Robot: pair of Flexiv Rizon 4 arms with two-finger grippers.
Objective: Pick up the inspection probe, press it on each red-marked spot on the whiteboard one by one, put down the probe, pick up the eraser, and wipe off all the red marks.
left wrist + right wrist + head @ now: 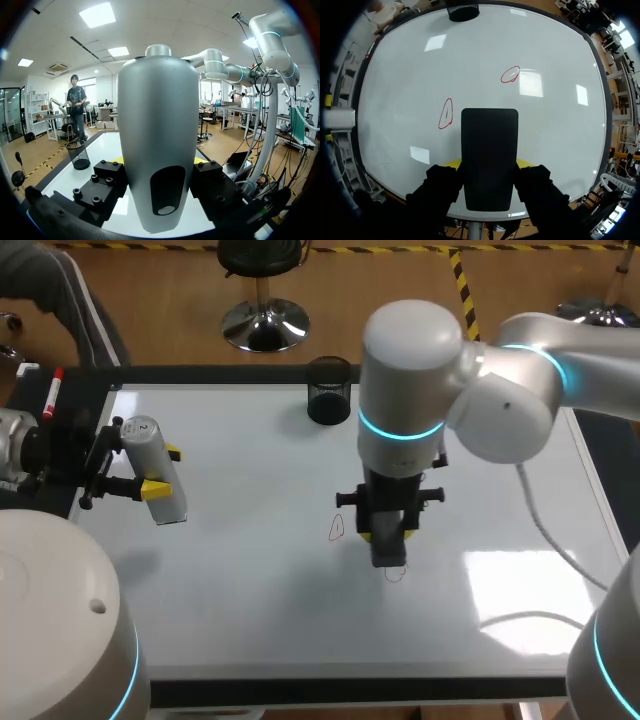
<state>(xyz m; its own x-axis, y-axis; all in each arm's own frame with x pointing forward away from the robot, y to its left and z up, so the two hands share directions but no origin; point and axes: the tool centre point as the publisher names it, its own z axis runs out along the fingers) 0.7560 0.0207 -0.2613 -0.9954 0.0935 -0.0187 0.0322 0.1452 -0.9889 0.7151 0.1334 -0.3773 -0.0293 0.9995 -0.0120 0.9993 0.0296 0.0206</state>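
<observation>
At desk [350, 692] centre, R fingers [440, 187] clamped on eraser [489, 155] by red marks [446, 113]; uneven contact could leave streaks; L fingers [155, 487] clamp probe [155, 465]

eraser [489, 157]: black, gripped between fingers [443, 187] | whiteboard [560, 135] beneath | red mark [446, 113] just ahead | second red mark [510, 74] farther off

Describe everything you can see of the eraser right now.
The eraser is a flat, matte black rectangular block with rounded corners. The right gripper holds it, jaws pressing its two long sides, its free end pointing out over the whiteboard. Whether it touches the board cannot be told. Two red marks lie ahead of it, unwiped.
</observation>
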